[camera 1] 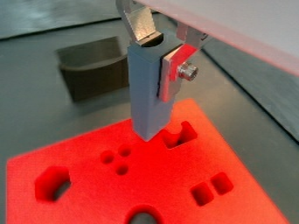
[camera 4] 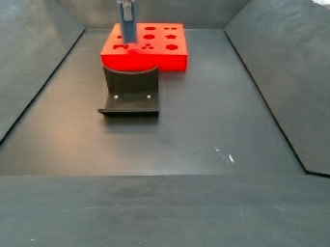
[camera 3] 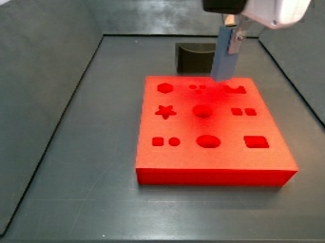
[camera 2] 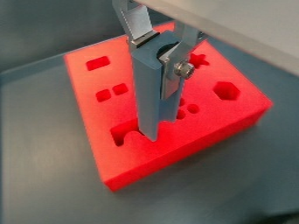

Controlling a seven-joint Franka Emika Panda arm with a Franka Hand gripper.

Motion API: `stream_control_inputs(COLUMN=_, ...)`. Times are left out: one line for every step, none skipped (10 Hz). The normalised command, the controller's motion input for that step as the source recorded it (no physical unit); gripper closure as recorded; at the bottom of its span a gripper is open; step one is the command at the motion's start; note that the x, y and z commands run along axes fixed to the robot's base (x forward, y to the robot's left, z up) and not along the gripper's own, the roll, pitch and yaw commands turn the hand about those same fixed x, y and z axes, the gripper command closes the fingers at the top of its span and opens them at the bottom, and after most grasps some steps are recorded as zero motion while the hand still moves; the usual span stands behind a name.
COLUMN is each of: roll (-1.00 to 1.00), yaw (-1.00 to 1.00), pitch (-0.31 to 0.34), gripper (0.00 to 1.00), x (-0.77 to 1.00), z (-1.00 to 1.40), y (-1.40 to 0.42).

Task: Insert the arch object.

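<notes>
My gripper (camera 1: 162, 48) is shut on the blue-grey arch piece (camera 1: 149, 87) and holds it upright by its upper end. The curved notch of the piece faces sideways. The piece also shows in a wrist view (camera 2: 149, 92) and in both side views (camera 3: 226, 59) (camera 4: 126, 19). Its lower end sits over the red foam block (camera 1: 82, 166) with several shaped cutouts, right beside a notched cutout (camera 1: 179, 136) near the block's edge. I cannot tell whether the piece touches the block. The block shows in both side views (camera 3: 216, 157) (camera 4: 161, 60).
The dark fixture (camera 3: 193, 57) stands on the floor next to the red block, also seen in a side view (camera 4: 130, 92) and a wrist view (camera 1: 91, 72). Grey walls enclose the dark floor (camera 4: 194, 135).
</notes>
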Motion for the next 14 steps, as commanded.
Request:
stream_control_inputs(roll=0.05, yaw=-1.0, pitch=-0.034, gripper=1.0, x=0.0, z=0.15, y=0.0)
stream_control_inputs(roll=0.09, yaw=-1.0, pitch=-0.057, gripper=1.0, x=0.03, z=0.05, y=0.0)
stream_control_inputs(roll=0.17, yaw=-0.95, pitch=-0.071, gripper=1.0, x=0.08, z=0.0, y=-0.01)
stream_control_inputs(roll=0.23, yaw=-0.82, pitch=-0.069, gripper=1.0, x=0.23, z=-0.08, y=-0.04)
stream_control_inputs(roll=0.2, yaw=-0.6, pitch=-0.031, gripper=1.0, x=0.47, z=0.0, y=-0.12)
stream_control_inputs(roll=0.22, yaw=-0.25, pitch=0.087, gripper=1.0, x=0.52, z=0.05, y=-0.34)
stream_control_inputs(roll=0.0, yaw=0.0, pitch=0.0, gripper=1.0, x=0.04, z=0.0, y=-0.03)
stream_control_inputs(roll=0.0, yaw=-0.11, pitch=-0.026, gripper=1.0, x=0.23, z=-0.17, y=-0.09)
stream_control_inputs(roll=0.01, yaw=-0.06, pitch=0.0, gripper=1.0, x=0.1, z=-0.17, y=0.0)
stream_control_inputs(roll=0.0, yaw=-0.01, pitch=0.0, gripper=1.0, x=0.01, z=-0.25, y=0.0)
stream_control_inputs(roll=0.0, yaw=-0.02, pitch=0.0, gripper=1.0, x=0.01, z=-0.27, y=-0.01)
stream_control_inputs(roll=0.0, yaw=0.0, pitch=0.0, gripper=1.0, x=0.0, z=-0.23, y=-0.01)
stream_control_inputs(roll=0.0, yaw=0.0, pitch=0.0, gripper=1.0, x=-0.03, z=-0.12, y=-0.07)
stream_control_inputs(roll=0.0, yaw=0.01, pitch=0.039, gripper=1.0, x=0.2, z=0.0, y=-0.19)
